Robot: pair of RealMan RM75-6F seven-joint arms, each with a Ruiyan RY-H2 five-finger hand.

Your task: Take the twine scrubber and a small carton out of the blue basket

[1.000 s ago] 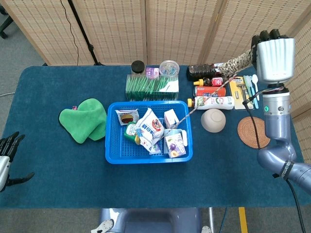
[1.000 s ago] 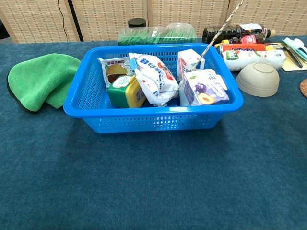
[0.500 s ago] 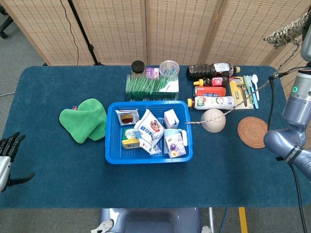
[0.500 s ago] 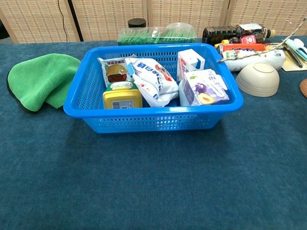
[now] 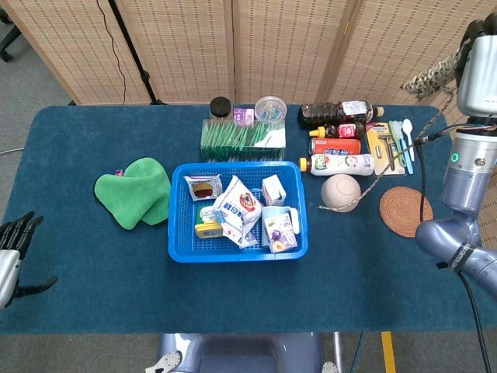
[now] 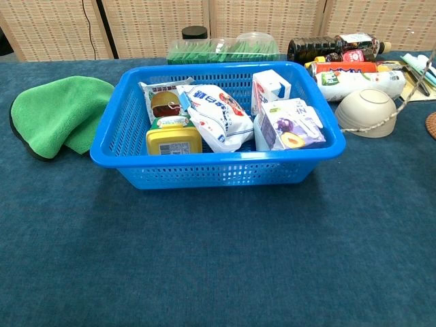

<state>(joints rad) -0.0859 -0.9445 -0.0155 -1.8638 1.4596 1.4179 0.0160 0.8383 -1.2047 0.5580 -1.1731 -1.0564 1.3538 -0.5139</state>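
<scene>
Dark blue cloth covering table (image 5: 93,264), wicker screens standing behind. Am resting left hand (image 5: 14,249) at 8 o'clock edge, holding nothing, fingers apart. Blue basket (image 5: 180,247) sitting at centre; small carton (image 6: 289,122), white-purple with fruit print, lying in its 4 o'clock corner against another carton. Judging it light, stiff, crushable: am planning to take it by flat sides. Twine scrubber (image 5: 431,74), mottled tan braid, hanging up at 2 o'clock, outside basket, tail cord trailing over bowl (image 5: 340,192). Judging it soft, light, floppy, prone to snag. Right hand (image 5: 477,62) mostly cropped; appears gripping scrubber's braid.

Blue basket (image 5: 178,251), green cloth (image 5: 136,191), mottled tan twine scrubber (image 5: 429,74)
</scene>
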